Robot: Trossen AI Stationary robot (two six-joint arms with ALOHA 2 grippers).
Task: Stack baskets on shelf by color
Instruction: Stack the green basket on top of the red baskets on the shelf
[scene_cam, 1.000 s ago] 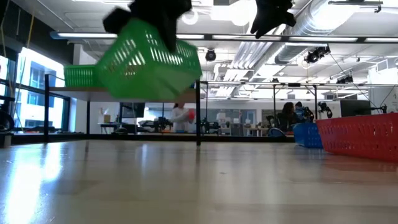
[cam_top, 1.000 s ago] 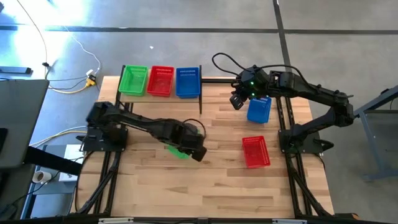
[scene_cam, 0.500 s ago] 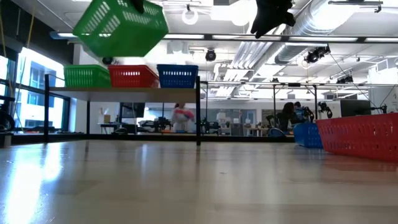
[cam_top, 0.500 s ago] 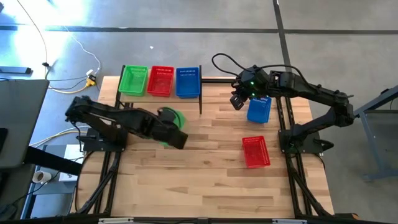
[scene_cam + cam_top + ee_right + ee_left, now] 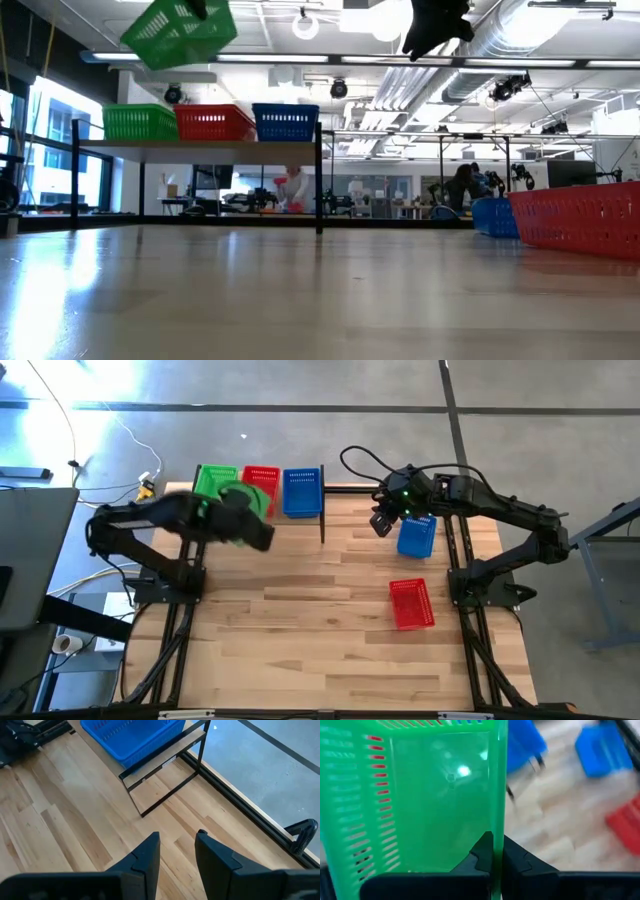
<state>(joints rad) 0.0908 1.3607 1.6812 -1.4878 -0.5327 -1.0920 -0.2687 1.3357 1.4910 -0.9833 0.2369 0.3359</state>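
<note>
High view: the left gripper [image 5: 243, 520], clamped on a green basket [image 5: 245, 500], hangs above the shelf [image 5: 325, 487], over its green [image 5: 212, 488] and red [image 5: 262, 482] baskets.

Low view: the carried basket tilts, so it could snag the red one beside its target.

Right wrist view: the right gripper [image 5: 176, 851] is parted and empty near the shelf's blue basket [image 5: 132, 735].
</note>
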